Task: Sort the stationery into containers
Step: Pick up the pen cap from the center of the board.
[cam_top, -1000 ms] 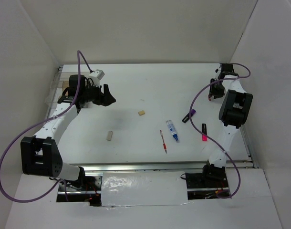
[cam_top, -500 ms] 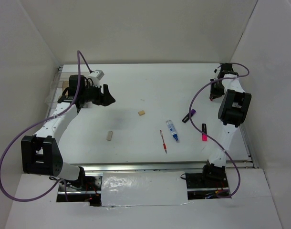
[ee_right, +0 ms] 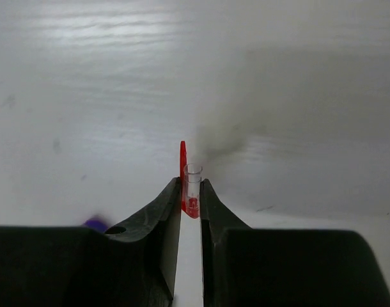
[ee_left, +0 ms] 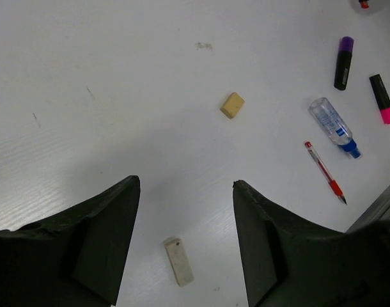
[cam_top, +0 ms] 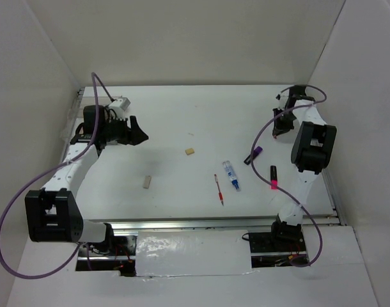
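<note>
Left gripper sits at the table's 9 o'clock side. Jaws are wide apart with nothing between them; the wrist view shows the long eraser on the tabletop in the gap.

Right gripper is at the 2 o'clock corner. Jaws are nearly closed and pinch a small clear piece with a red clip, which looks like a pen cap. It stands upright between the tips in the wrist view. I can't tell from the top view whether the cap touches the table.

Loose items on the table, top view:
- square eraser is near the centre
- long eraser is at 8 o'clock from the square one, well apart; in the left wrist view it lies in the finger gap
- red pen is at 5 o'clock from the square eraser
- tube, clear with a blue cap, is just beside the pen at its 1 o'clock, not touching
- purple marker is at 1 o'clock from the tube, near the right gripper
- pink marker is at 4 o'clock from the purple one

All six lie flat, apart from each other.
</note>
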{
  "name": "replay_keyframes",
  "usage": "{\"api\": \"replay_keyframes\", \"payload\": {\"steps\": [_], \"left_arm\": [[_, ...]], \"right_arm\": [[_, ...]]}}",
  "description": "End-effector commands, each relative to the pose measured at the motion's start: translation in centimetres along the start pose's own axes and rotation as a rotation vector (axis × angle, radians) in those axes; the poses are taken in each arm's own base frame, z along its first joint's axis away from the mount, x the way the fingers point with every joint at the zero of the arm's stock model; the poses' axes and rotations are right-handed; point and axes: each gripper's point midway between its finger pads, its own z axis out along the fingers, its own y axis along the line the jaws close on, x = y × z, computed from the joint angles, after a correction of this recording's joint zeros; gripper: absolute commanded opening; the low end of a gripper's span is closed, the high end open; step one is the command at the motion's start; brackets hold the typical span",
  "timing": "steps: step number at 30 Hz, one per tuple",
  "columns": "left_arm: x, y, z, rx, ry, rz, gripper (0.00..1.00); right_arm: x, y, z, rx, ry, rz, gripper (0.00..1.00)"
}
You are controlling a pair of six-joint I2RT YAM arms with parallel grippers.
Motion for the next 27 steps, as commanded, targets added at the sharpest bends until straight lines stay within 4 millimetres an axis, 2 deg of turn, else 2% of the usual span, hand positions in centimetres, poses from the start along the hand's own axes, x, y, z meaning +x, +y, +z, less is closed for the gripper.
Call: {"api": "replay_keyframes", "payload": {"steps": [1,2,3,4,5,6,7,8,9,10,12,13,15,16,17,20,21,27], "left_arm": [[-2.9,-2.5,-2.7,0.097,-0.119,0.022,0.72],[-2.7,-2.9,-3.0,0.115,-0.120,0.011,0.72],[-3.1,-3.8,-3.9,0.153,-0.142,0.016,0.71],[-3.3,-4.4,-4.4,0.179,-0.159,-0.004,0.71],[-2.8,-4.8,-4.7,0.204,-0.161,-0.023,0.71],[-3.1,-5.6,-5.5,0.230,-0.185,-0.023,0.71],[-2.8,-6.5,-6.0,0.275,-0.182,-0.073,0.70],[-2.7,-6.9,-6.2,0.297,-0.194,-0.079,0.70],[-2.9,-7.6,-6.8,0.323,-0.214,-0.075,0.69],[-2.8,-8.5,-7.2,0.365,-0.209,-0.113,0.68],[-2.8,-9.4,-7.7,0.389,-0.226,-0.124,0.68],[-2.7,-9.9,-7.8,0.405,-0.217,-0.154,0.68],[-2.4,-10.8,-7.8,0.428,-0.194,-0.186,0.66],[-2.0,-11.1,-7.6,0.438,-0.176,-0.210,0.66],[-1.4,-11.4,-7.4,0.454,-0.154,-0.241,0.66],[-0.5,-12.6,-7.0,0.509,-0.105,-0.349,0.64],[-0.1,-13.6,-6.6,0.531,-0.071,-0.391,0.64],[1.7,-16.3,-5.1,0.573,-0.001,-0.433,0.65]], "right_arm": [[-2.7,5.8,-7.7,-0.132,-0.147,-0.147,0.00],[-2.9,7.0,-10.0,-0.153,-0.183,-0.194,0.00],[-2.4,9.5,-10.8,-0.218,-0.185,-0.237,0.00],[-2.2,10.7,-11.9,-0.245,-0.198,-0.271,0.00],[-1.8,12.1,-14.0,-0.269,-0.219,-0.318,0.00],[-1.1,13.3,-14.7,-0.295,-0.216,-0.349,0.00],[-0.4,15.9,-15.7,-0.355,-0.221,-0.406,0.00],[0.1,16.9,-17.6,-0.376,-0.245,-0.440,0.00],[1.2,18.8,-18.1,-0.415,-0.235,-0.477,0.00],[2.2,21.4,-19.8,-0.465,-0.254,-0.539,0.00],[4.0,23.6,-20.8,-0.503,-0.247,-0.594,0.00],[5.2,26.0,-22.3,-0.534,-0.268,-0.653,0.00],[7.0,28.0,-22.7,-0.556,-0.264,-0.700,0.00],[7.7,28.9,-23.9,-0.562,-0.294,-0.728,0.00],[8.9,30.6,-23.7,-0.567,-0.293,-0.763,0.00],[10.8,33.4,-24.7,-0.559,-0.324,-0.855,0.00],[11.4,33.6,-24.3,-0.547,-0.315,-0.873,0.00],[13.6,35.8,-24.1,-0.542,-0.316,-0.969,0.00]]}}
